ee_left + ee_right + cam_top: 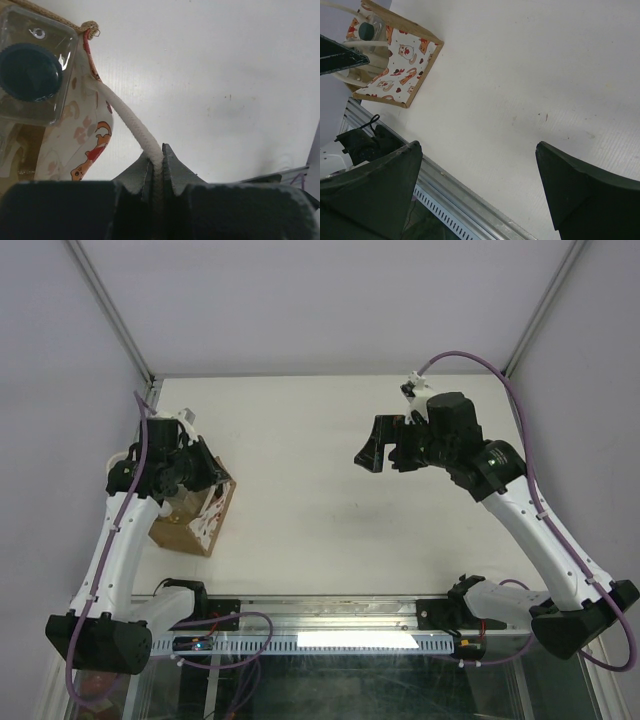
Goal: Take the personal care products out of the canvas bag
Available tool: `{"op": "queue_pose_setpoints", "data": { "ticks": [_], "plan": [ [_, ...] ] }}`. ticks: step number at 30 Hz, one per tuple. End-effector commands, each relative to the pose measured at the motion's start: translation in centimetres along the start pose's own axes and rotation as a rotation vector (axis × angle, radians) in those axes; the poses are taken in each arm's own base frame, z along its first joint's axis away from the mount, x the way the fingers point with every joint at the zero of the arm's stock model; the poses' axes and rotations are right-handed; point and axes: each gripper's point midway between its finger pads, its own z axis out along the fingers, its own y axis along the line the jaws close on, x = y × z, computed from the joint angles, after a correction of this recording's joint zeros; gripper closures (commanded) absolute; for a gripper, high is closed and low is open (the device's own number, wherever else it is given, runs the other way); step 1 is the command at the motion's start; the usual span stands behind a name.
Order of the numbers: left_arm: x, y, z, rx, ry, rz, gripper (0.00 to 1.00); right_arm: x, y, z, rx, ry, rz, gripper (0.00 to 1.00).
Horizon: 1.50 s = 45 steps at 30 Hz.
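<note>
**Hold the Handle, Bring In the Free Gripper**

Find the canvas bag (195, 518) at the left side of the table (320, 490), close by the left arm, printed side turned toward the table's middle. See the left gripper (157, 161) pinched on one white loop handle (131, 121), fingers pressed together with only the cord between them. See the right gripper (383, 453) well apart over the right half of the table, fingers spread wide and holding nothing.

Judge the step as pulling the bag by its handle toward the table's middle (nothing taken out yet, by the look of it). Keep the pinch firm and the cord taut without lifting, so as to slide the bag and not tip it. Bring the right gripper in from above rather than from the side, clear of the cord and the left wrist. Aim for the clear square bottle (35, 70) just inside the rim, and close across two flat faces below the dark cap (likely to slip if caught on the corners).

Reckon the bag's mouth as opening upward, toward the left wrist. Reckon the bottle's long axis as roughly upright, cap toward the mouth. Cannot tell the lie of any other product.
</note>
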Motion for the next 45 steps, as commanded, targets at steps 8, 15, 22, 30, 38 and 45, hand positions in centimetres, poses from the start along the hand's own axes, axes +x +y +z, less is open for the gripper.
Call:
{"op": "queue_pose_setpoints", "data": {
  "ticks": [8, 15, 22, 30, 38, 45],
  "plan": [
    [-0.6, -12.5, -1.6, 0.410, -0.073, 0.034, 1.00, -0.9, 1.7, 0.3, -0.071, -0.015, 0.012, 0.01],
    [1.5, -17.6, 0.4, 0.478, -0.035, 0.053, 1.00, -0.6, 1.8, 0.8, -0.072, 0.005, 0.019, 0.01],
    [2.9, -22.4, 3.1, 0.512, 0.001, 0.072, 1.00, -0.9, 1.7, 1.1, -0.058, 0.027, 0.016, 0.01],
    [1.6, -27.0, 6.1, 0.576, -0.008, 0.078, 1.00, -0.5, 0.8, 0.7, -0.013, 0.034, 0.007, 0.01],
    [1.0, -28.8, 7.3, 0.599, 0.000, 0.084, 0.81, -0.8, -1.1, 0.0, 0.100, 0.020, 0.021, 0.00],
    [-0.7, -26.2, 5.6, 0.489, -0.069, 0.174, 0.33, -0.3, -1.4, 0.8, 0.047, 0.081, 0.105, 0.00]
  ]
}}
